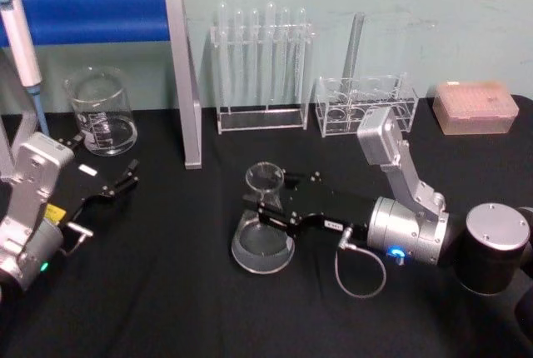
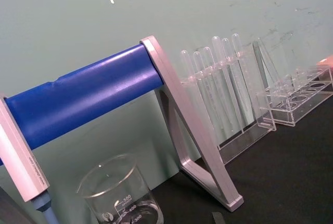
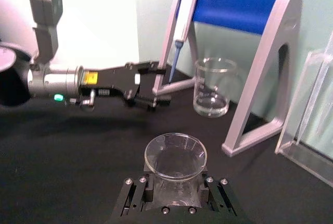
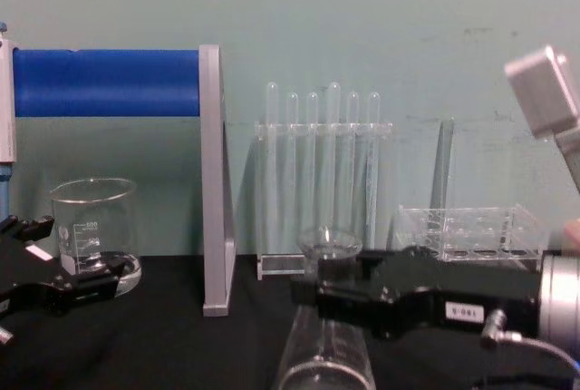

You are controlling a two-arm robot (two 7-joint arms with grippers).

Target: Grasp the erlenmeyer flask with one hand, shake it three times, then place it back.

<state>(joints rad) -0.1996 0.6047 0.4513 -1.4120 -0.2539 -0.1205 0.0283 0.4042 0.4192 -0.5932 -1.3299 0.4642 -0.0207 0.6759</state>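
erlenmeyer flask (image 1: 264,229), clear glass cone with a narrow neck, stands upright mid-table on the black cloth (image 1: 166,300) in the head view. the right gripper (image 1: 260,206), black on a silver wrist, is clamped on its neck. the left gripper (image 1: 123,181) is at far left, fingers apart, holding nothing.

left wrist view: we see the clear cylindrical glass beaker (image 2: 118,193) below the blue bar on a grey stand (image 2: 88,91).

right wrist view: the flask's mouth sits between the right gripper's black fingers (image 3: 136,193).

chest view: neck pinched; we can't tell if the base touches the cloth.
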